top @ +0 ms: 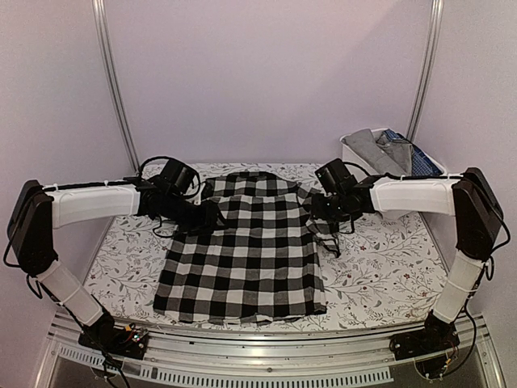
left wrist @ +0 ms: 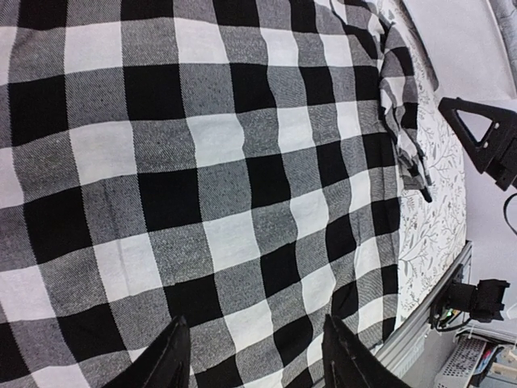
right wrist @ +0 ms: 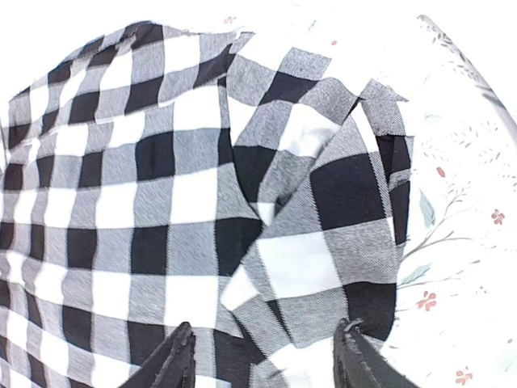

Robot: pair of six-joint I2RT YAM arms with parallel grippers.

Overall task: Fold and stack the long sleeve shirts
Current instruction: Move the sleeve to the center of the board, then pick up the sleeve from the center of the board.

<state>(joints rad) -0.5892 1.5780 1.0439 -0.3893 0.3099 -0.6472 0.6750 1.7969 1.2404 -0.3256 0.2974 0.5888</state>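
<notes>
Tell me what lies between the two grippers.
The far part of the checked shirt fills the stretch between the left gripper and the right gripper. The top external view shows it.

A floral-print cloth [top: 380, 275] lies spread flat; a white bin [top: 348, 150] stands at its far right corner.

The shirt [top: 242, 259] lay on the tabletop [top: 380, 279], left end effector [top: 212, 217] over its left side, right end effector [top: 315, 212] over its right, a bin [top: 354, 152] behind it rightward.
</notes>
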